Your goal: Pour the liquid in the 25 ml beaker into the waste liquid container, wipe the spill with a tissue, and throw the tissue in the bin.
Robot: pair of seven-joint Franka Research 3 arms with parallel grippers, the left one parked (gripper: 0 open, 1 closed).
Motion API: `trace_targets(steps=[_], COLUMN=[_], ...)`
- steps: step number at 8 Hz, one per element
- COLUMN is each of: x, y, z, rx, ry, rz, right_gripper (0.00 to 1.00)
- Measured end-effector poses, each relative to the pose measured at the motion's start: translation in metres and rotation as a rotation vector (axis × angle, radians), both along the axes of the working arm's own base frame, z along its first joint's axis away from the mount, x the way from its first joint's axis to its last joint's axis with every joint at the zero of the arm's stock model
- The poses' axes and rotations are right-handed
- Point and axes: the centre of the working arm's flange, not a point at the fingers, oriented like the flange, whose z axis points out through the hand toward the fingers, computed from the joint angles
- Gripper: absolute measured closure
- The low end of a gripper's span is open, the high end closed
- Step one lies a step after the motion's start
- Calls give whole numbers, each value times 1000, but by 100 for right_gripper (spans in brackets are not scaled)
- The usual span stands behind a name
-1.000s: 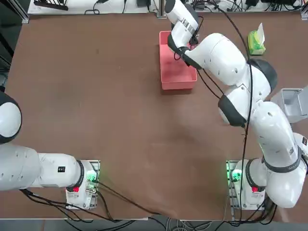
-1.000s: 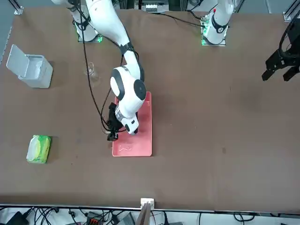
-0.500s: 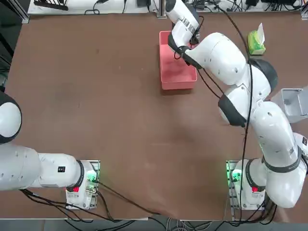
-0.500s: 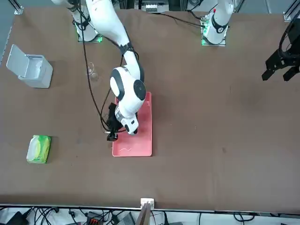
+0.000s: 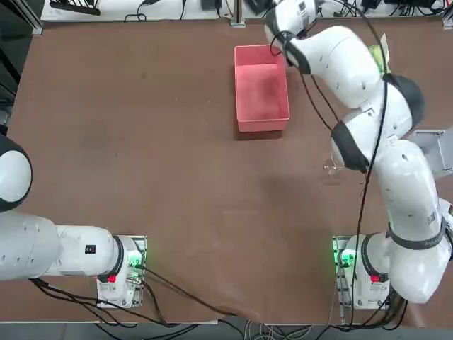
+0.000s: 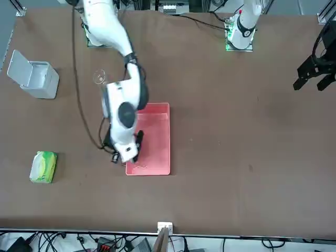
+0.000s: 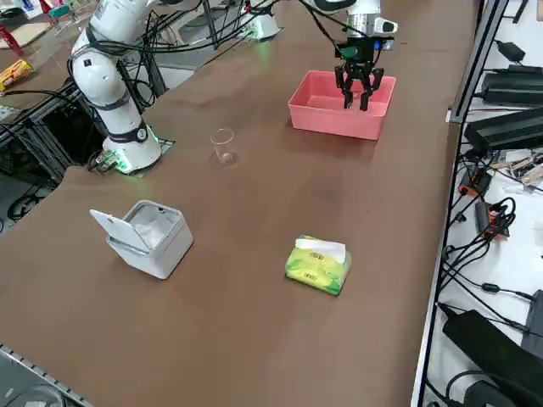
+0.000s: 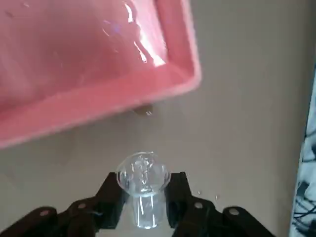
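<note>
one tiny unmarked 25 ml beaker (image 8: 143,190) pinched in the right gripper (image 8: 143,207), beside the pink waste liquid container (image 8: 89,64)

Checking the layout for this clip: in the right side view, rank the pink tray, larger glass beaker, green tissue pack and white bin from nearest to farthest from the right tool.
Measured from the right tool, which holds the tiny beaker:
1. Pink tray, right beside the tool.
2. Larger glass beaker, mid-table toward the arm's base.
3. Green tissue pack, closer to the camera.
4. White bin, farthest, lid open.
</note>
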Motion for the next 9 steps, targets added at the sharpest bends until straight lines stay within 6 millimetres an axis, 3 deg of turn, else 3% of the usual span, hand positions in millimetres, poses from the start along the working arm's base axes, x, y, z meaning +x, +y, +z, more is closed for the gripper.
trace_targets(steps=[2, 5, 9], x=[20, 34, 33], y=[-57, -133, -218], z=[19, 33, 9], rx=[118, 291, 625], ry=[14, 52, 136], rz=[-70, -93, -89], right_gripper=[53, 53, 53])
